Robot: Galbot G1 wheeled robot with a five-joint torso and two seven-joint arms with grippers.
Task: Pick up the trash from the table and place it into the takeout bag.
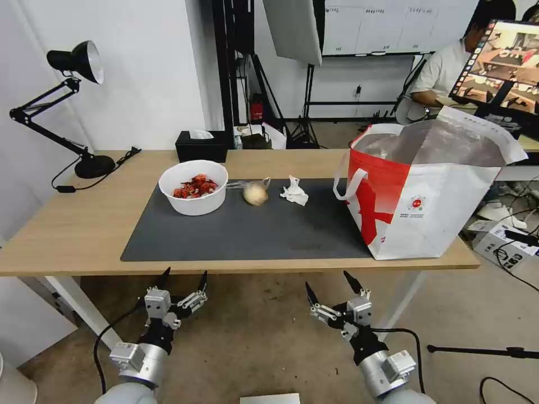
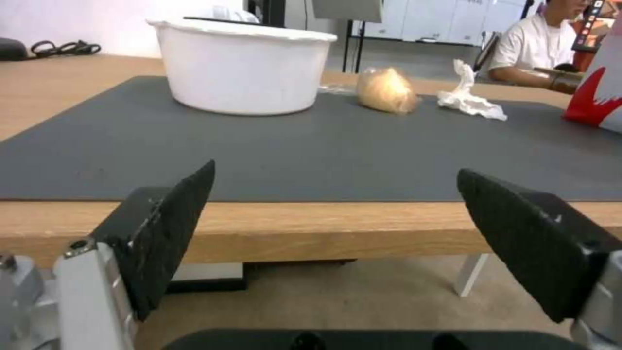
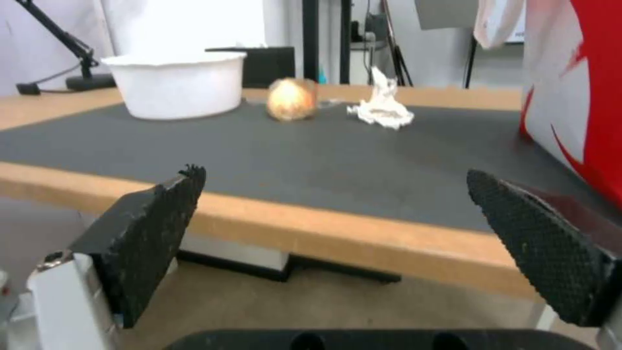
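The big red-and-white takeout bag (image 1: 418, 202), round red logo facing us with writing too small to read, stands at 3 o'clock on the light wood worktop (image 1: 73, 224). The white bowl of red scraps (image 1: 193, 187), clear bag with a yellowish lump (image 1: 255, 192) and crumpled white tissue (image 1: 294, 192) sit in a row at 12 o'clock. The left gripper (image 1: 183, 279) and right gripper (image 1: 331, 288) wait below the edge, fingers spread wide, holding nothing.

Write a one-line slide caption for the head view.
Both open claws, left claw and right claw, wait below the table edge; white bowl, bagged lump, tissue and takeout bag sit on top.

White wall (image 1: 146, 67) across the upper left. Black desk lamp (image 1: 67, 106) at far left, arm folded, cable trailing. Black tissue box (image 1: 201, 146) behind it, left of centre. Black stands (image 1: 306, 101) and a pale softbox panel (image 1: 292, 28) upper middle. Monitor (image 1: 502, 67) at upper right. Bare brownish floor (image 1: 258, 336) below, cables (image 1: 505, 258) strewn right.
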